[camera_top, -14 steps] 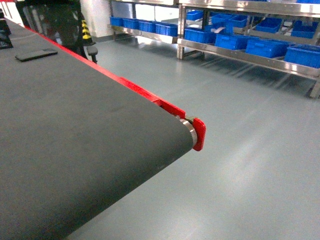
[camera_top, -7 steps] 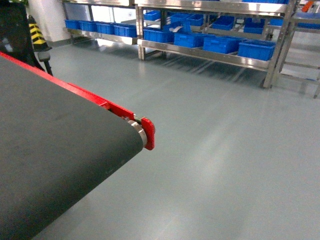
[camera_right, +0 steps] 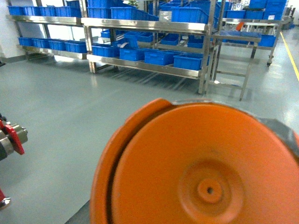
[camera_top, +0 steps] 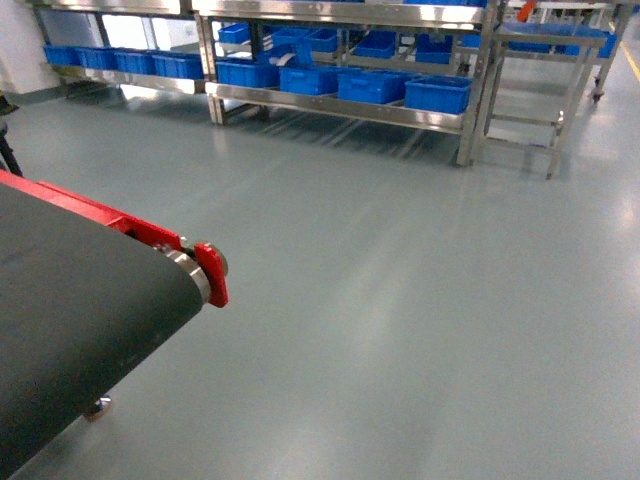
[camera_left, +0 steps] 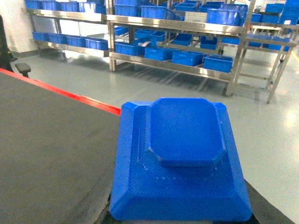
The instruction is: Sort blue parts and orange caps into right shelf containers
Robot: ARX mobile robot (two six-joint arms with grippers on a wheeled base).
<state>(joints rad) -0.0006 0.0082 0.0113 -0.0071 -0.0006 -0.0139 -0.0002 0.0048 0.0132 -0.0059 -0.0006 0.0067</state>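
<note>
**Left pincer.** Fingers are only partly showing, so whether it is clenched or released cannot be told. A blue part (camera_left: 180,158), a stepped square block with clipped corners, is sitting right in front of the wrist camera and filling the lower frame. It is judged to be travelling in this pincer. The black-topped table (camera_left: 51,154) is lying just beneath and to the left of it.

**Right pincer.** Its state likewise cannot be told. An orange cap (camera_right: 196,172), round with a small centre hole, is crowding the lens directly ahead. It too is probably being carried.

**Beyond both pincers.** Bare grey floor (camera_top: 400,300) is stretching ahead. Well beyond it a steel shelf (camera_top: 340,100) is standing, holding a row of blue crates (camera_top: 375,85).

**Change.** The head view is swinging right. The table's red end plate (camera_top: 213,275) is sliding from mid-frame toward the left edge, while the shelf is coming round to face the pincers.

**Meaning.** The base is judged to be turning away from pickup and toward delivery. Both pieces are well apart from the crates, and the crossing and drop are not yet done.
</note>
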